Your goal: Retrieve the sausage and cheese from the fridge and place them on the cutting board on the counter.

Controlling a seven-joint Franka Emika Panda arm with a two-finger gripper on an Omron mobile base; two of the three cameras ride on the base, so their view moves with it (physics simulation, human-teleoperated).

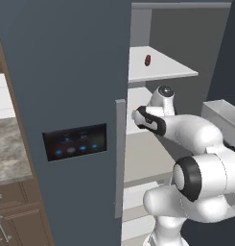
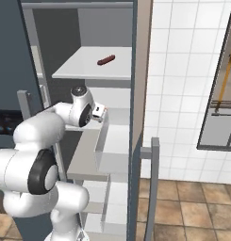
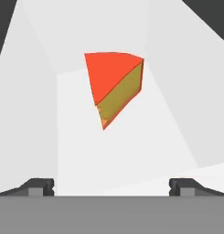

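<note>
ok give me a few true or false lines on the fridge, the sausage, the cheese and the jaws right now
1. The fridge has a door open. True.
2. The sausage is held in the jaws. False: it lies on an upper white shelf, untouched.
3. The cheese sits ahead of the gripper, between its two fingertips in the hand view. True.
4. The jaws are shut on the cheese. False: they stand wide open, clear of it.
5. The cheese is blue. False: it is a yellow-orange wedge with a red rind.
</note>
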